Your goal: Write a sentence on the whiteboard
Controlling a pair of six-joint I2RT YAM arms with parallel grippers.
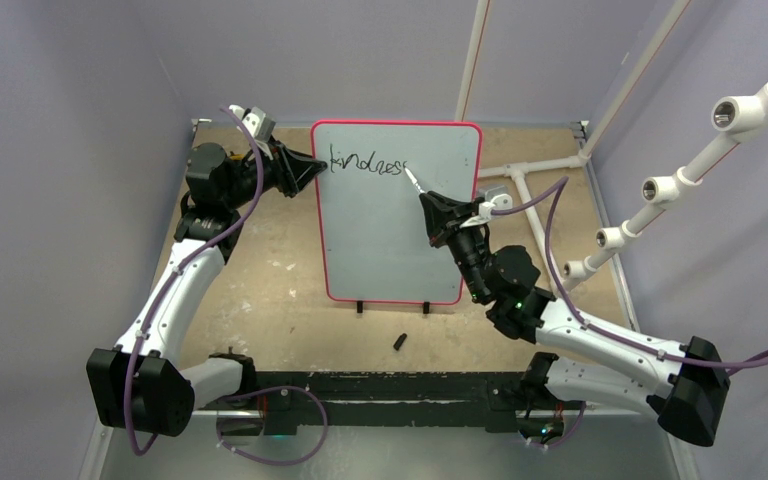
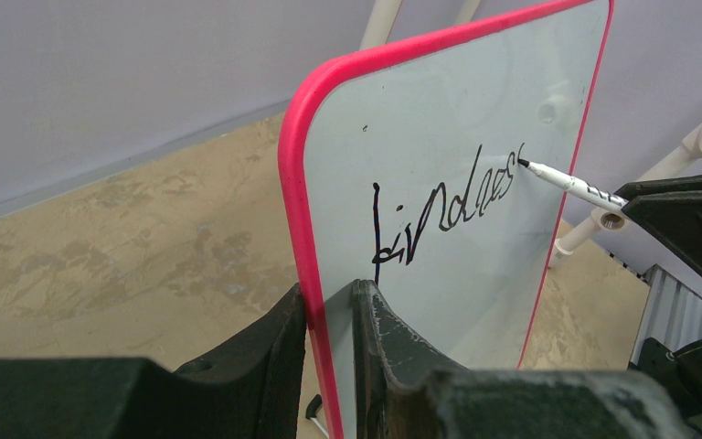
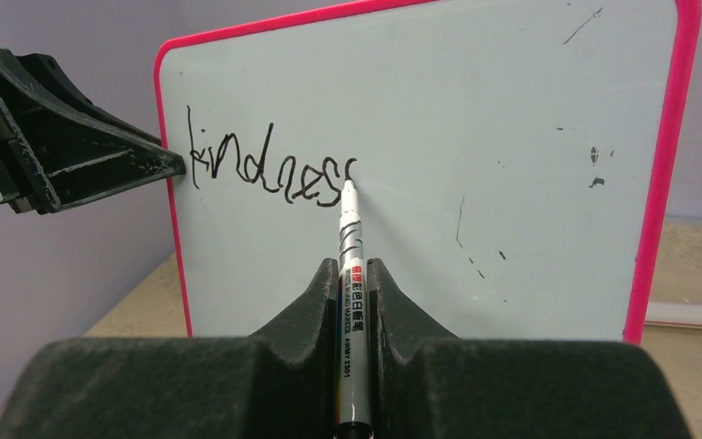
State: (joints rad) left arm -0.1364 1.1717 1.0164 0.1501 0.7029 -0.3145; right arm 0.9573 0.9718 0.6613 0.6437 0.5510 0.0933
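Overhead view: the whiteboard (image 1: 400, 230) is standing upright on the table (image 1: 260, 280), mid-table and facing the arms. The left fingers (image 1: 305, 166) are pinching its left rim near the top. The right fingers (image 1: 440, 208) are gripping a marker (image 1: 415, 182) with its tip on the board. The sentence (image 1: 365, 163) is reading only "kindness" so far, so in my judgement the task is at an early stage. Count: one board, one marker, one loose cap (image 1: 400, 342) lying on the table near the board's feet.

Left wrist view: the left fingers (image 2: 379, 329) are sitting narrow, one on each face of the pink rim. This grip needs holding firm so the board is not rocking under the pen.

Right wrist view: the right fingers (image 3: 398, 311) are closing tight on the marker's barrel, with the tip still drawing the last "s". For a clean stroke, pressure should be light and even, with a lift and a clear gap before the next word. Count: one word written, plus several stray specks on the right half.
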